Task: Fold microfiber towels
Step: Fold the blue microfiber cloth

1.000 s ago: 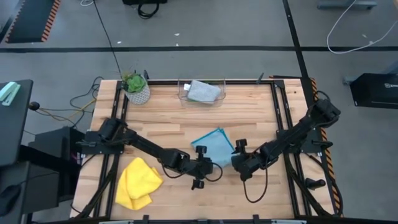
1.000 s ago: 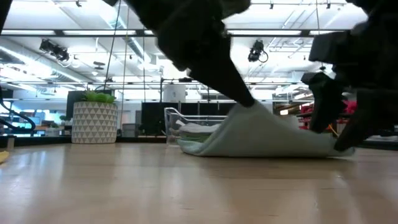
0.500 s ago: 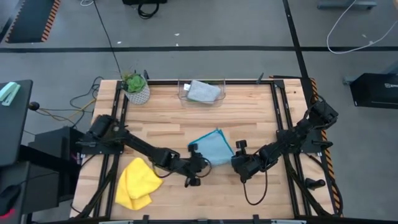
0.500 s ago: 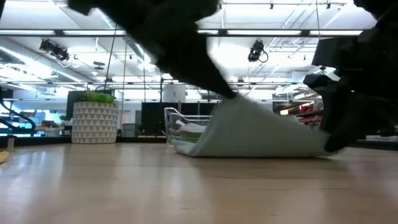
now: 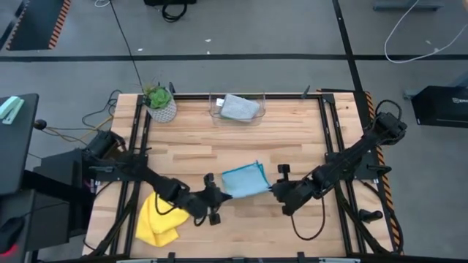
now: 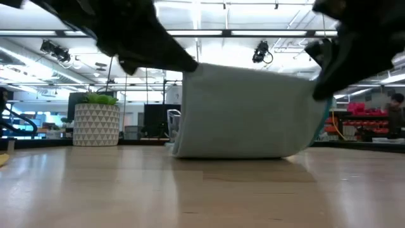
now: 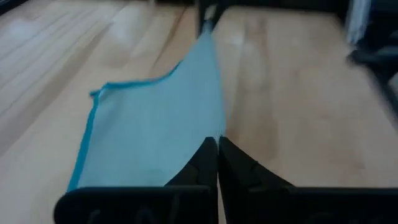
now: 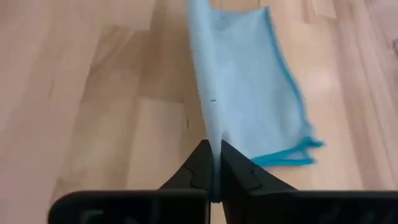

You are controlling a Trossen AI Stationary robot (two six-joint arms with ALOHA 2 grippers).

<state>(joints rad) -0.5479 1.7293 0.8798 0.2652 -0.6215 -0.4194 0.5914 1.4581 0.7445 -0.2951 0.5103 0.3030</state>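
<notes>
A light blue towel [image 5: 243,180] is held up between my two grippers near the table's middle front. In the low view the towel [image 6: 247,111] hangs like a sheet, with its lower edge [image 6: 234,154] on the table. My left gripper [image 5: 219,191] is shut on its left end and my right gripper [image 5: 273,188] is shut on its right end. A yellow towel [image 5: 161,215] lies crumpled by the left arm at the near left. A grey towel [image 5: 238,107] lies in the clear bin [image 5: 216,109] at the far edge. My left gripper pinches the blue towel's upper left end [image 7: 214,127] between its two fingers, slanting down from the table's left. One layer or several, I cannot tell. The upper edge runs taut from the fingers toward the other gripper. My right gripper pinches the towel's upper right end [image 8: 210,127] between its two fingers, slanting down from the table's right. The cloth hangs off to one side of the taut upper line, and its teal-trimmed edge [image 8: 283,158] droops lower.
A green plant in a white patterned pot [image 5: 160,103] stands at the far left corner. Bare wooden table top [image 5: 292,139] lies between the blue towel and the bin. Black frame rails [image 5: 330,139] run along the table's sides.
My right gripper has shut on the blue towel's right end and risen. My left gripper has gone toward the table's left edge with its end and rolled. The towel, earlier a low tent on the table, is now raised and drawn taut between the two grippers.
</notes>
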